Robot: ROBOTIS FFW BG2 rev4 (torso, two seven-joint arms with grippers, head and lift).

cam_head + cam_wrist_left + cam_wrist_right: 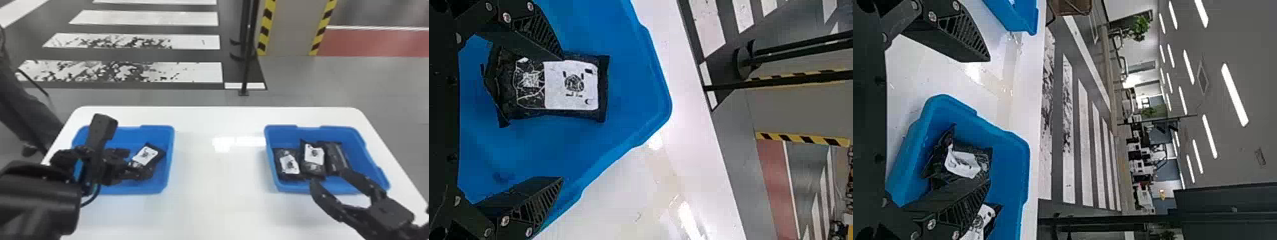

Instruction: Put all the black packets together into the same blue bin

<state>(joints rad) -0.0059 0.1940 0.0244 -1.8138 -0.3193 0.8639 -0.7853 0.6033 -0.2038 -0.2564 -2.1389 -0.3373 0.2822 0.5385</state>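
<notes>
My left gripper (140,163) is over the left blue bin (171,153), by a black packet (146,155) with a white label. In the left wrist view the left gripper (563,117) stands open; one finger overlaps the edge of the packet (571,85), which lies in the bin (629,95). The right gripper (330,178) is open at the near side of the right blue bin (367,159), which holds three black packets (289,164), (313,156), (335,156) side by side. In the right wrist view the right gripper (988,120) has one finger over that bin (1013,155).
Both bins stand on a white table (220,178), with a wide stretch of tabletop between them. Beyond the table's far edge a black pole (247,63) rises from the floor, near a pillar (289,28) with yellow and black stripes.
</notes>
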